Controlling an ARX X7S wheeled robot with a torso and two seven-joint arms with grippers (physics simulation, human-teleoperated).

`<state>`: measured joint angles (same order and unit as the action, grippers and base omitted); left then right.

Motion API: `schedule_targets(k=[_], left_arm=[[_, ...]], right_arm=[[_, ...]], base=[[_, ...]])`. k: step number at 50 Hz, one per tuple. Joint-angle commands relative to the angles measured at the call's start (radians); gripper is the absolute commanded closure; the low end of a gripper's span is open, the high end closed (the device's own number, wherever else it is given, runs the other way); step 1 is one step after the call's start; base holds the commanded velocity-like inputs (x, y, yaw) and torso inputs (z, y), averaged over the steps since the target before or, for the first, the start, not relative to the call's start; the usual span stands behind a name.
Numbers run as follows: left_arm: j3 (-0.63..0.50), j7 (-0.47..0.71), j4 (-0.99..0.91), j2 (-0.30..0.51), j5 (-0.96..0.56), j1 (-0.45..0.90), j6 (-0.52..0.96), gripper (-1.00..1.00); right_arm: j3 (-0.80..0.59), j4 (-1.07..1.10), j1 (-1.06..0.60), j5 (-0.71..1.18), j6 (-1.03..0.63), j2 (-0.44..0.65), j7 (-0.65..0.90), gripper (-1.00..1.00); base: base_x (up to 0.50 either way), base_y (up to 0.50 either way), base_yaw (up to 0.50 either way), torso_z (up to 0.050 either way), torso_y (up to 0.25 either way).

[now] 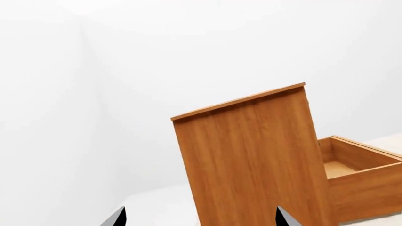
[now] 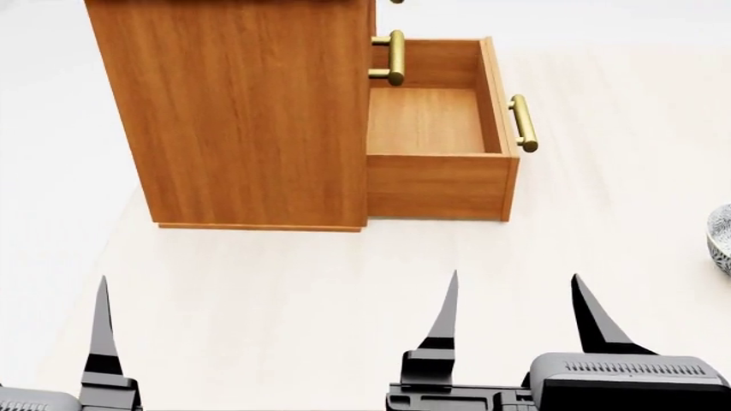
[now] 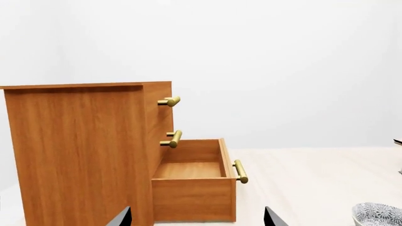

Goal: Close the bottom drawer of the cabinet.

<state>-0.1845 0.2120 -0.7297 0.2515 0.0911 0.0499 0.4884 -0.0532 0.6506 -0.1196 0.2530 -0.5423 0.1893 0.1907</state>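
Fingers of the right gripper point(image 2: 514, 295) and left gripper point(image 1: 199, 217) stand apart, well short of the bottom drawer point(image 2: 440, 175), pulled out of the cabinet point(image 2: 246, 111).

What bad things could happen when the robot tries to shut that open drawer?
The bottom drawer sticks out sideways from the robot, so a push on its side wall instead of its brass handle might shove the whole cabinet rather than close it. Swinging the right end effector around to the drawer's front could also bump the patterned bowl nearby.
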Motion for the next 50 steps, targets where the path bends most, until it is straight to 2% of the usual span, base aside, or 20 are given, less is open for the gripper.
schedule_targets(k=[1, 32, 36, 50], left_arm=[[-0.007, 0.007, 0.002, 0.003, -0.001, -0.002, -0.001, -1.00], [-0.013, 0.029, 0.007, 0.010, -0.012, -0.014, -0.017, -1.00], [-0.022, 0.029, 0.011, 0.012, -0.007, -0.014, -0.016, -1.00], [-0.024, 0.040, 0.021, 0.021, -0.006, -0.020, -0.031, -1.00]], right_arm=[[0.001, 0.007, -0.016, 0.023, -0.021, 0.008, 0.002, -1.00], [-0.025, -0.010, -0.016, 0.024, -0.020, 0.026, 0.022, -1.00], [-0.050, -0.020, -0.016, -0.039, 0.008, 0.035, 0.056, -1.00], [0.004, 0.165, -0.103, 0.058, -0.262, 0.049, 0.103, -1.00]], base=[[0.50, 0.00, 0.00, 0.000, 0.000], [0.50, 0.01, 0.00, 0.000, 0.000], [0.25, 0.01, 0.00, 0.000, 0.004], [0.00, 0.00, 0.00, 0.000, 0.000]])
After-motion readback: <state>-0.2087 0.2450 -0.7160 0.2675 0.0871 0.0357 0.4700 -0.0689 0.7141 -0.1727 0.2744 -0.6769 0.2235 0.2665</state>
